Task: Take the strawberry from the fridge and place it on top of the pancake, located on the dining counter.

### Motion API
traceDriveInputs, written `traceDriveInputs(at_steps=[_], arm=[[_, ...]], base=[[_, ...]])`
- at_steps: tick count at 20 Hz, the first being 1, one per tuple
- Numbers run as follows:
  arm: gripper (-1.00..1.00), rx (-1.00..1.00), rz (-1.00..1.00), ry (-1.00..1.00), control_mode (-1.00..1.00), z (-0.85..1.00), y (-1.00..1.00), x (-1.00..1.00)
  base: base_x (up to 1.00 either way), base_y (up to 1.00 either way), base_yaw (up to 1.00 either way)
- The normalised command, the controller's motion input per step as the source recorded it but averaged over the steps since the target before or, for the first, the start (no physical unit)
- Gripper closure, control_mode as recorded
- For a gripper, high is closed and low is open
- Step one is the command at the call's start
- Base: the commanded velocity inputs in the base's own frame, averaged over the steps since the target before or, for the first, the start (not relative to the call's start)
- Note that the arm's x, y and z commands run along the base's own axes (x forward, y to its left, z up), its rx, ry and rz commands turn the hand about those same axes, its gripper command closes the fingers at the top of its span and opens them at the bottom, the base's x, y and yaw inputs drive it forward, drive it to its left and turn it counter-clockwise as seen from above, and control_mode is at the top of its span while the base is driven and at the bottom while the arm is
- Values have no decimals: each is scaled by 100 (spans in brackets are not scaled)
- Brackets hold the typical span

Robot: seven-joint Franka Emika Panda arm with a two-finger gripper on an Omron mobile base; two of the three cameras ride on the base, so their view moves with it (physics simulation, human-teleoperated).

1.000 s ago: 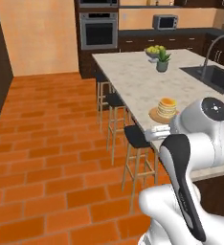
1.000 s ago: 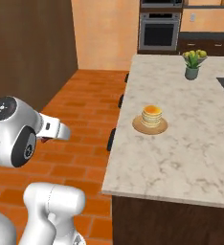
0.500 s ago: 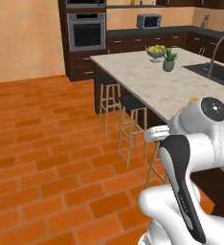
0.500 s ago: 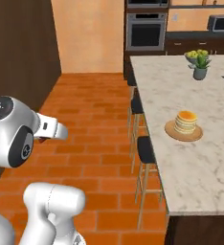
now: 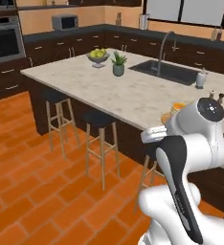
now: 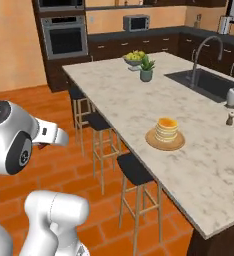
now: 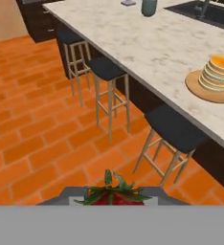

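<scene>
A: What has changed?

B: The whole view has swung as the base drove; the surface [image 6: 139, 107] is now seen along its length. The carry is judged well along. The strawberry [image 7: 115, 196] is pinched in the hand [image 7: 115, 200], at 6 o'clock in the hand view.

A: And around it?

B: The pancake [image 7: 218, 72] lies at 2 o'clock. Stools [image 7: 173, 129] stand between; a plant [image 6: 146, 68] and sink [image 6: 209, 83] lie beyond.

Even, flat rendered light, moderately bright, with no glare. No clear shadows lie under the black-seated wooden stools [image 7: 174, 129] on the orange brick floor [image 5: 32, 191]. All views look slightly soft and low in resolution.
</scene>
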Motion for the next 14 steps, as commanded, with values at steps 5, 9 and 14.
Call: traceDriveInputs(at_steps=[5,9,14], arm=[[100,0,0,0,100,0,0,0],[100,0,0,0,100,0,0,0],[100,0,0,0,100,0,0,0]], base=[[50,61,-79],[56,77,-74],[36,62,-77]])
